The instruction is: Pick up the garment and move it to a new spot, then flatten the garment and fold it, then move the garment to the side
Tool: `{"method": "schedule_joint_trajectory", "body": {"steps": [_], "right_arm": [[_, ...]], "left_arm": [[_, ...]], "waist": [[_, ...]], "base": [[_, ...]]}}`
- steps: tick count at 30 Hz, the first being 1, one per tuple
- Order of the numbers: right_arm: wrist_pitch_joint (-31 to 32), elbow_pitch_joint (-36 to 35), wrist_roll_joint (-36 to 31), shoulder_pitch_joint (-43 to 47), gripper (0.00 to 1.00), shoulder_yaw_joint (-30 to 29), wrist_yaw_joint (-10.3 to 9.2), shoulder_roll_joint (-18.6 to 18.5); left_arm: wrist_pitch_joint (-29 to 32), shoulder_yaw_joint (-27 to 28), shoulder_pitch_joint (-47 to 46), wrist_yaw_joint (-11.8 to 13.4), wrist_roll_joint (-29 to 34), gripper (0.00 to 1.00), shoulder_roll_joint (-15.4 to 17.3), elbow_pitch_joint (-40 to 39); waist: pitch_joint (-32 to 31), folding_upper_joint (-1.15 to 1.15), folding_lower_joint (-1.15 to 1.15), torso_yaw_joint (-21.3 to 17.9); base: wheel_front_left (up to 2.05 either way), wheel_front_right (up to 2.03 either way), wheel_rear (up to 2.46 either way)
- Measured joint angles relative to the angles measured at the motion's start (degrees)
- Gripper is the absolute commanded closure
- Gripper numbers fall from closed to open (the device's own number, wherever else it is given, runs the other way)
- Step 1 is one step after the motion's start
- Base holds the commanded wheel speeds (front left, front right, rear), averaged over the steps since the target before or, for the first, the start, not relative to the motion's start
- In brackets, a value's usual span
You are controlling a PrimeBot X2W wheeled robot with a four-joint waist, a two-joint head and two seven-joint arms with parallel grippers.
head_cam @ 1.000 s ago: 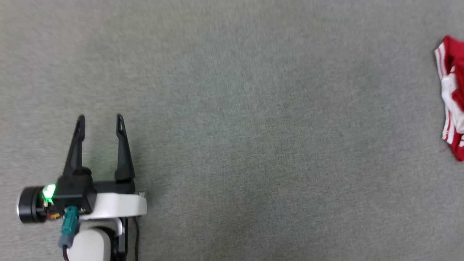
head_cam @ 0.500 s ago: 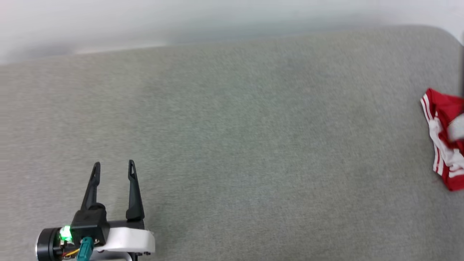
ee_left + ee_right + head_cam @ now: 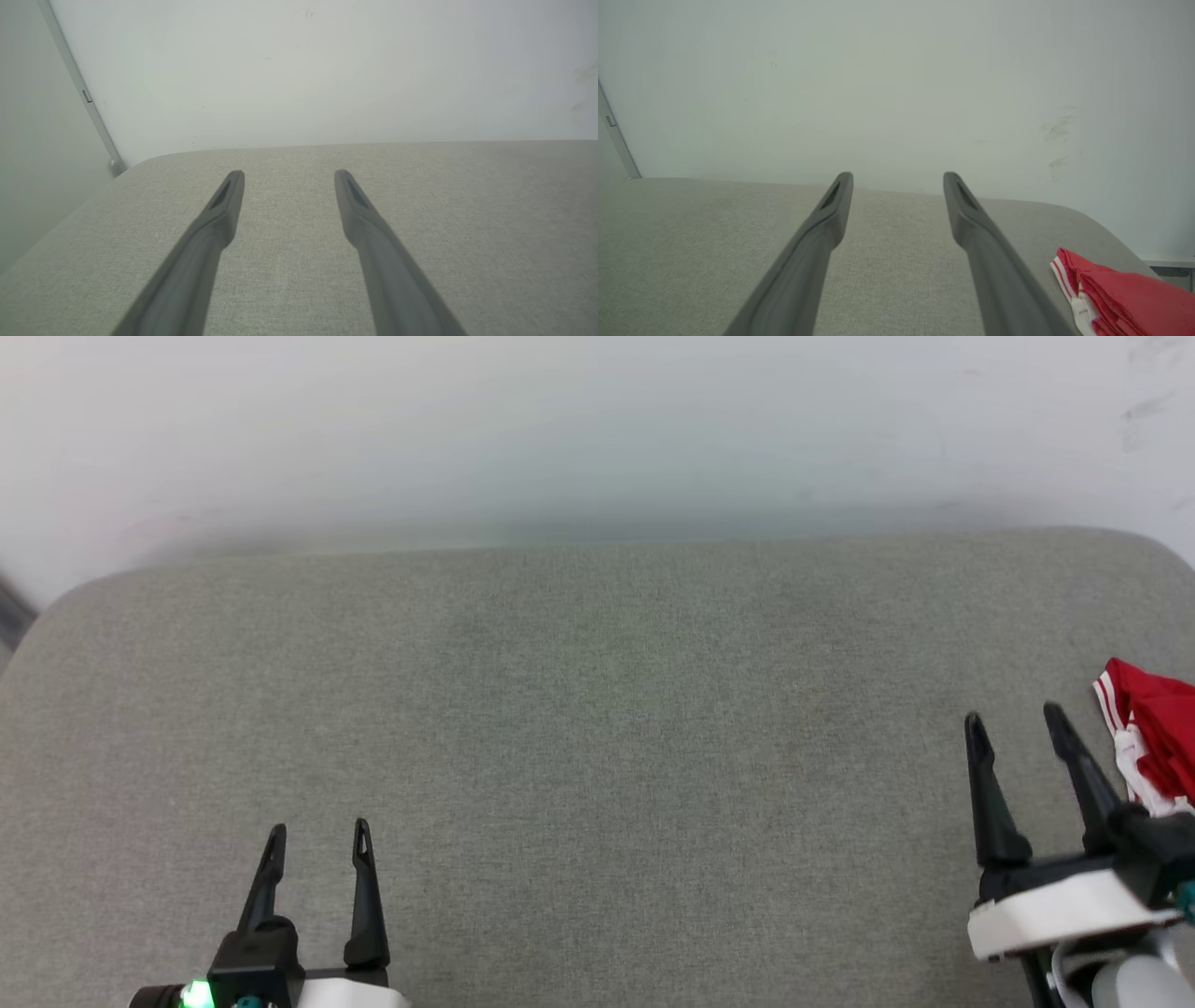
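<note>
Head view crops the garment [image 3: 1158,728] at its edge; left end effector [image 3: 319,827] and right end effector [image 3: 1013,713] gape wide.

Here's the garment, a soft thin red jersey shirt [image 3: 1156,728], folded into a compact stack. It lies at the far right side of the grey woven padded surface [image 3: 597,756], close to that surface's rounded far corner. In the head view it runs off the picture's right edge. Red-and-white striped trim [image 3: 1105,698] runs along its left border, and a patch of white fabric [image 3: 1135,758] peeks out just below the red. In the right wrist view the same garment [image 3: 1129,298] shows soft folds stacked layer on layer, with the striped trim [image 3: 1061,269] facing the middle of the surface.
</note>
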Motion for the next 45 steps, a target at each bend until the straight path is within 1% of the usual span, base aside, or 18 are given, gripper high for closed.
{"method": "schedule_joint_trajectory", "body": {"steps": [8, 13, 18, 19, 25, 45], "right_arm": [[0.0, -3.7, -0.3, 8.8, 0.00, -1.0, 0.00, 2.8], [0.0, -5.7, -0.3, 11.6, 0.00, -2.0, 0.00, 3.6], [0.0, -6.4, -0.3, 12.6, 0.00, -2.2, 0.00, 4.0], [0.0, -6.4, -0.4, 12.6, 1.00, -2.1, 0.00, 4.1], [0.3, -3.4, 0.4, 13.2, 1.00, -1.9, 0.01, 4.2], [5.0, -0.7, 22.5, 11.0, 1.00, -1.7, 0.01, 4.1]], "left_arm": [[0.0, -0.3, 2.0, -1.7, -0.7, 0.00, -0.2, 0.5], [0.0, -0.2, 2.5, -2.5, -1.2, 0.00, -0.3, 0.8], [0.0, 0.1, 2.5, -3.0, -1.3, 0.00, -0.4, 1.3], [0.0, 0.2, 2.5, -3.3, -1.6, 1.00, -0.4, 1.3], [0.3, 0.0, 3.2, -3.3, -2.2, 1.00, -0.6, 4.4], [5.3, 1.5, 0.1, -5.7, -24.9, 1.00, -0.5, 7.2]], "waist": [[-2.7, 0.00, 0.00, 0.3], [-3.2, 0.00, 0.00, 0.5], [-3.4, 0.00, 0.00, 0.5], [-3.4, 0.00, 0.01, 0.5], [-3.4, 0.00, 0.00, 0.5], [-3.3, 0.00, 0.01, 0.5]], "base": [[0.00, 0.00, 0.00], [0.00, 0.00, 0.00], [0.00, 0.00, 0.00], [0.00, 0.00, 0.00], [0.00, 0.00, 0.00], [0.00, 0.00, 0.00]]}}
